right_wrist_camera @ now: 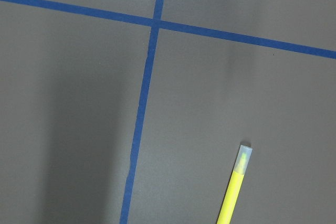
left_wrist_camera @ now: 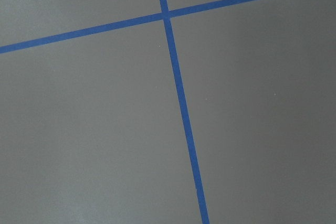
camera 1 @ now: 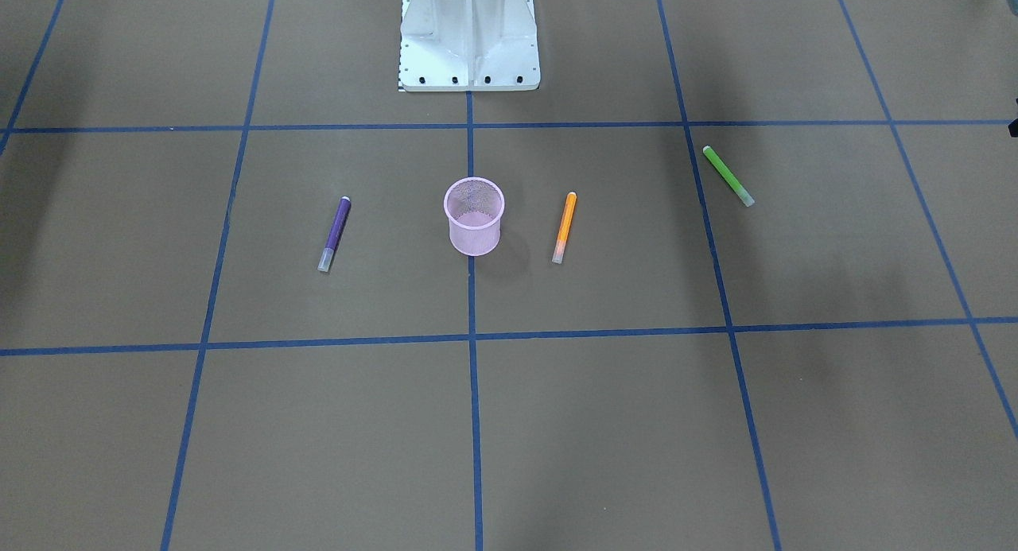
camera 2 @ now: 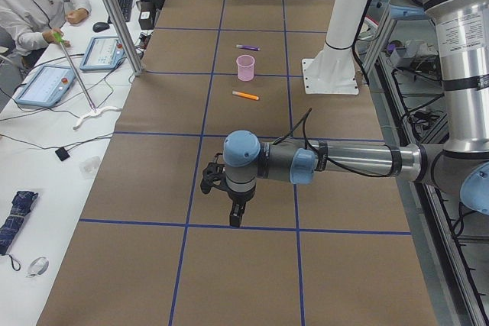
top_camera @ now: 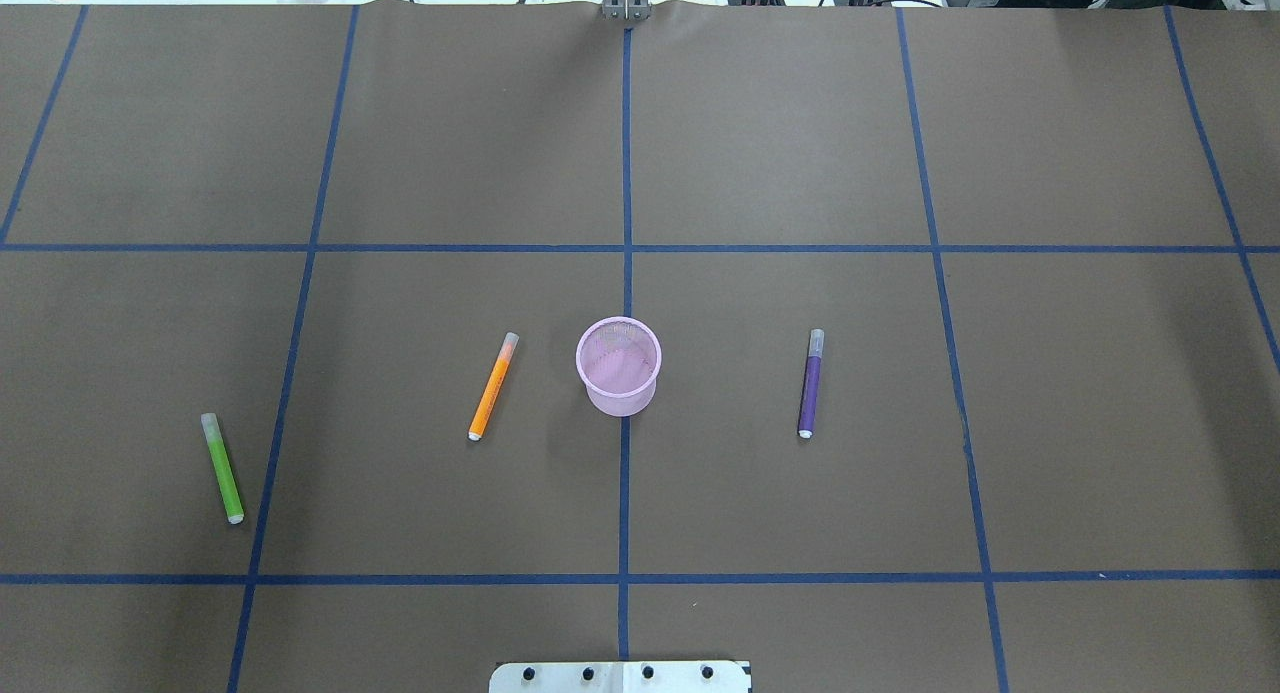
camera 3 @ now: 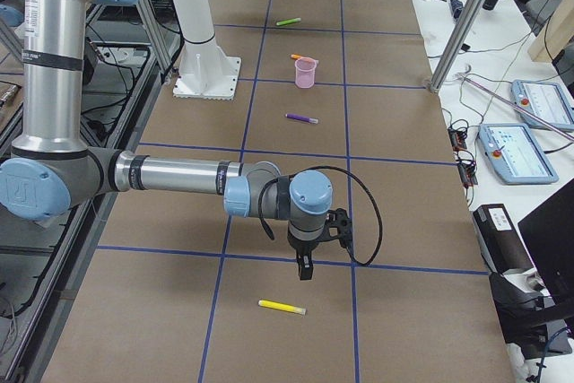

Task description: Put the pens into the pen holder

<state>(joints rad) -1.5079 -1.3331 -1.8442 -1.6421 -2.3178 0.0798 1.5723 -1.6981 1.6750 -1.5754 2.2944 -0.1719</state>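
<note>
Brown paper [camera 1: 636,424] gridded with blue tape [camera 1: 471,424] forms the work surface. The left gripper [camera 2: 237,217] hangs fingers-down over one end, well apart from every task item. Its finger opening cannot be told from this side view. The right gripper [camera 3: 305,271] hangs likewise at the opposite end, and its opening cannot be told either.

The pen holder [camera 1: 475,234] stands upright between the two grippers, far from each. The orange pen [camera 1: 565,226] and green pen [camera 1: 728,176] lie flat on the left gripper's side of the holder, the green one nearer that gripper. The purple pen [camera 1: 335,234] lies flat on the right gripper's side. A yellow pen [camera 3: 282,308] lies flat near the right gripper, on its side away from the holder. All pens lie apart from the holder.
</note>
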